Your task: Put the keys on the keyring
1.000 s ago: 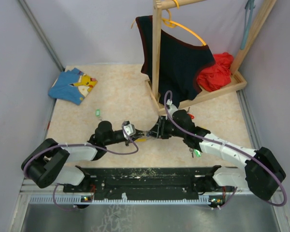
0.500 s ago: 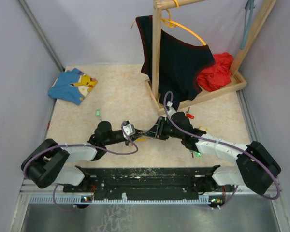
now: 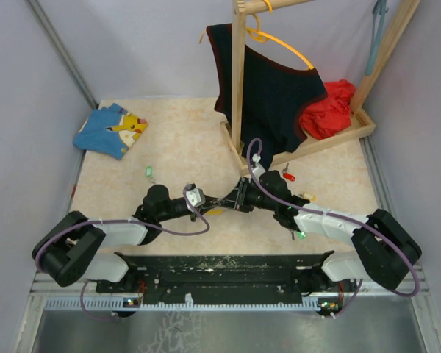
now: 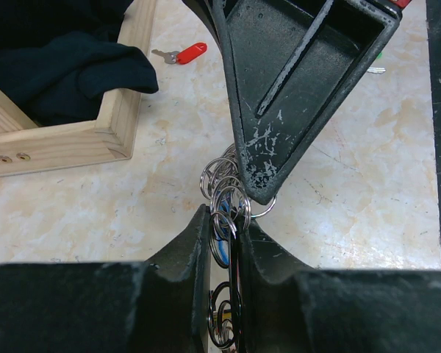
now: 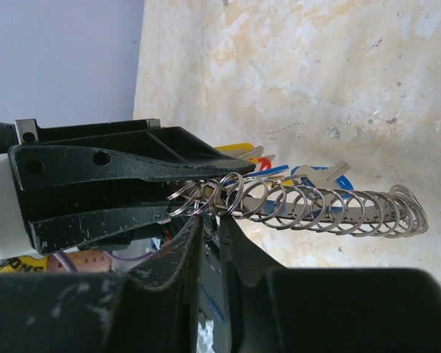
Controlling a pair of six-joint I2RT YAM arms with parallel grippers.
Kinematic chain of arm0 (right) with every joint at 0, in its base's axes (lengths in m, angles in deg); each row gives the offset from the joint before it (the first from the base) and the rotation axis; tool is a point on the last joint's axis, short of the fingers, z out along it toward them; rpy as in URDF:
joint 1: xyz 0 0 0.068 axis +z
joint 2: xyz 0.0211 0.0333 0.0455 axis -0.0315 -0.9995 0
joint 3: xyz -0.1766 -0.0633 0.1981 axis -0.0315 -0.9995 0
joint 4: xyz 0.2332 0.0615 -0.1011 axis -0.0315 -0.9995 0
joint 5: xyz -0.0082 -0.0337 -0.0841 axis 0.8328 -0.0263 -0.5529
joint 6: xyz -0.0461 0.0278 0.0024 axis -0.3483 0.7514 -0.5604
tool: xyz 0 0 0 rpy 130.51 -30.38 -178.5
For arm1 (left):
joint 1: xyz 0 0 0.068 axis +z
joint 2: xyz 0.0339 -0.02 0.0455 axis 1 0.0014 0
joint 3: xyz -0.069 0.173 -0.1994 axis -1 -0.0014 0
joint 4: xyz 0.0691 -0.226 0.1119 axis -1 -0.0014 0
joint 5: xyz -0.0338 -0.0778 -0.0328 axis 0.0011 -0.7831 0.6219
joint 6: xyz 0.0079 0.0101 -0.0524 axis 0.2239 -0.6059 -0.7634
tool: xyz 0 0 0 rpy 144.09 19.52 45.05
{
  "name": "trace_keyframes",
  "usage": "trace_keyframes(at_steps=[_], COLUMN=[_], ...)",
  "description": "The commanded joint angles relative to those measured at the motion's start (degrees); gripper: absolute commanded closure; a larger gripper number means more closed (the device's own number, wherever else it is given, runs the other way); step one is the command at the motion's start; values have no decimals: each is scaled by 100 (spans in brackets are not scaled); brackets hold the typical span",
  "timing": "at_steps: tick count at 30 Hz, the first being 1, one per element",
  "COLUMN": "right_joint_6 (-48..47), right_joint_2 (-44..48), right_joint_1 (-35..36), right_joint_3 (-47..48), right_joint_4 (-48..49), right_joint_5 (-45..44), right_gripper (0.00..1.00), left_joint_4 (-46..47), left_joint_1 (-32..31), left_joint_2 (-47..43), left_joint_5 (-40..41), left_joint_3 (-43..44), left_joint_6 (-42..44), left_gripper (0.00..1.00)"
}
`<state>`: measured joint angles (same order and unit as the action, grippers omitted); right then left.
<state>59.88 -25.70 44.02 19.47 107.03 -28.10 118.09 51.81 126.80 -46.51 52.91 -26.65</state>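
The keyring, a chain of silver rings with yellow, blue and red tags, hangs between my two grippers at the table's middle. My left gripper is shut on its rings, which sit between the jaws in the left wrist view. My right gripper is closing on several rings at the chain's end; the rest of the chain stretches right. A red-headed key lies near the wooden frame and shows in the left wrist view. A green-headed key lies to the left. A yellowish key lies by the right arm.
A wooden rack base with a dark garment on an orange hanger stands at the back right, with a red cloth in it. A blue and yellow cloth lies at the back left.
The right arm's forearm and elbow have swung left and up, uncovering the red key and the yellowish key. Both grippers stay at the keyring.
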Motion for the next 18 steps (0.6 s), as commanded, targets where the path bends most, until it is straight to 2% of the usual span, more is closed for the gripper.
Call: trace_keyframes(at_steps=[1, 5, 9, 15, 18], right_joint_6=[-34, -329, -1056, -3004, -4079], right_joint_2=[57, 146, 260, 339, 353], right_joint_1=[-37, -43, -38, -38, -38], right_joint_3=[31, 121, 400, 1115, 1464], right_joint_4=[484, 316, -346, -1883, -2432], right_joint_5=[-10, -41, -204, -540, -776], right_gripper=[87, 97, 100, 100, 100], left_joint_4=[336, 341, 341, 357, 431], left_joint_1=[5, 5, 5, 5, 5], left_joint_2=[-57, 0, -42, -326, -590], left_joint_5=[-149, -250, -209, -72, 109], left_joint_3=[-36, -45, -79, -198, -336], left_joint_6=[-25, -22, -48, -257, -465], left_gripper=[100, 93, 71, 46, 40])
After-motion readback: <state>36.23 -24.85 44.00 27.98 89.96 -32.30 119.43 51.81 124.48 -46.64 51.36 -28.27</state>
